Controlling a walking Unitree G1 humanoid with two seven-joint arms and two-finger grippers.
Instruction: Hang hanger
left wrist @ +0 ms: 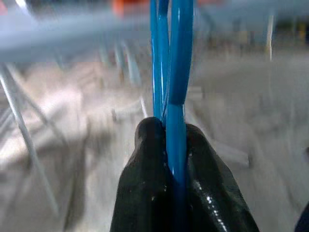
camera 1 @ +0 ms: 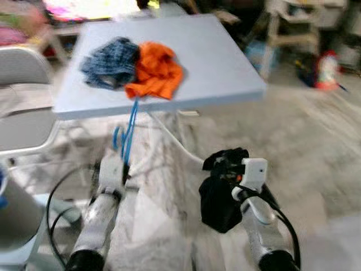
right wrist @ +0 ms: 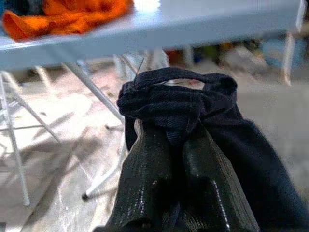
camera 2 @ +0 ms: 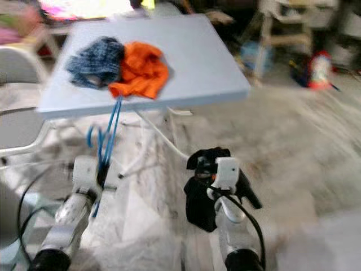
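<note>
Clamping blue hanger, left gripper — below table edge.

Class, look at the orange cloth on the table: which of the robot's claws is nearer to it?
The left. The left claw, shut on the blue hanger, is just below the orange cloth at the table's edge; the right claw, gripping a black garment, sits farther right.

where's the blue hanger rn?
The blue hanger is clamped in the left gripper, held up on the robot's left just below the front edge of the grey table, under the orange cloth.
</note>
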